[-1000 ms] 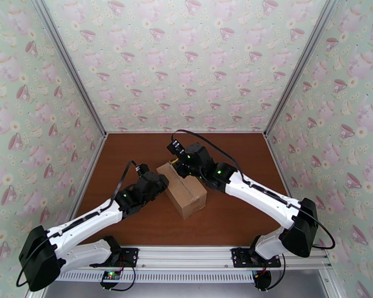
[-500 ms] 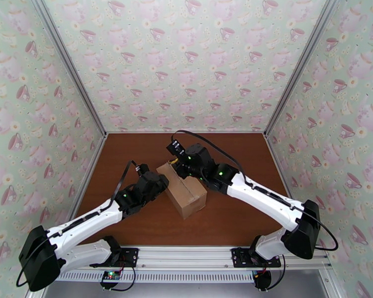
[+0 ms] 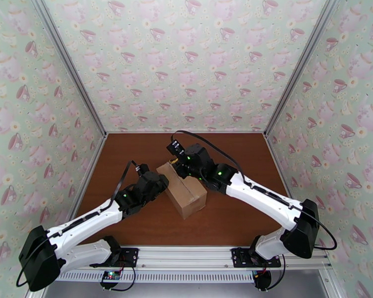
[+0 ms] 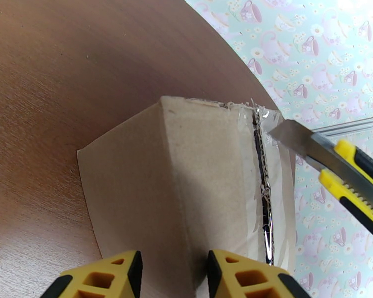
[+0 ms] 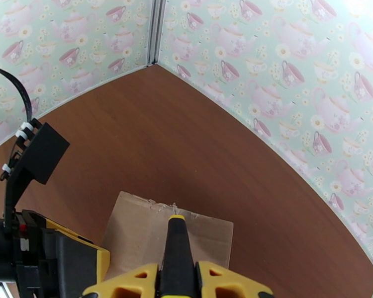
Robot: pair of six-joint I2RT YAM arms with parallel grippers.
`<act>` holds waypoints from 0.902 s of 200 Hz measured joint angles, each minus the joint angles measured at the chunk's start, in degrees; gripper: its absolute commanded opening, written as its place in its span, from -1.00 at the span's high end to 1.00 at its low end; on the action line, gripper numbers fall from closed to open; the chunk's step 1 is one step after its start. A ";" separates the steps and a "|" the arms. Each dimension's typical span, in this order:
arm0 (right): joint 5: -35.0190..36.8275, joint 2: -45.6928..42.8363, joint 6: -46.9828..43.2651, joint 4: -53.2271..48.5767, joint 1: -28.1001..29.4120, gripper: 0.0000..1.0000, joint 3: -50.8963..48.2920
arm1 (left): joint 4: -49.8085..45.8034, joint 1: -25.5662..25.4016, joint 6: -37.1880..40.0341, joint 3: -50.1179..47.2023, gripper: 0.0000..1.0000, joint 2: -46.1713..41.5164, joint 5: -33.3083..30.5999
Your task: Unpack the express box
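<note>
Centrally on the brown table (image 3: pixel 226 219): 1 express box (image 3: pixel 183 192), plain brown cardboard, lying skewed between the 2 arms, flaps closed. Its tape strip (image 4: pixel 262 194) runs along the top seam and shows a dark, ragged slit down the middle. Left gripper (image 4: pixel 174 274): at the box's left end, its 2 yellow fingers (image 4: pixel 102 274) narrowly apart astride a corner edge of the box; whether they clamp the cardboard cannot be told. Right gripper (image 5: pixel 176 274): at the box's far end, fingers pressed tight on 1 utility knife (image 4: pixel 335 165) with a yellow and black handle. The blade tip is at the far end of the seam. Surround: teacup wallpaper (image 3: pixel 186 60) on 3 sides.
</note>
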 measured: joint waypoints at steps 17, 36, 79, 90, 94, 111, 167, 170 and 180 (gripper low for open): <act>-0.02 0.22 0.00 0.00 0.00 1.00 0.00 | -0.04 0.00 0.00 0.00 0.18 0.00 0.00; -0.04 0.22 0.00 0.02 0.00 1.00 0.00 | -0.04 0.00 0.00 0.00 0.18 0.00 0.00; -0.07 0.15 0.02 0.02 0.00 1.00 0.00 | -0.04 0.00 0.00 0.00 0.18 0.00 -0.02; -0.07 0.04 0.04 0.00 0.00 1.00 -0.02 | -0.04 0.00 0.00 0.00 0.18 0.00 -0.02; -0.07 -0.02 0.02 0.00 0.00 1.00 -0.02 | -0.04 0.00 -0.02 0.00 0.18 0.00 -0.02; -0.07 -0.31 0.04 0.00 0.04 1.00 -0.02 | -0.02 0.00 -0.02 0.00 0.18 0.00 -0.02; -0.02 -1.20 0.04 0.00 0.85 1.00 -0.13 | 0.00 0.00 0.00 0.00 0.18 0.00 -0.02; -0.02 -1.20 0.04 0.00 0.85 1.00 -0.13 | 0.00 0.00 -0.02 0.00 0.18 0.00 -0.02; -0.02 -1.20 0.04 0.00 0.85 1.00 -0.20 | 0.00 0.00 -0.02 0.00 0.18 0.00 -0.02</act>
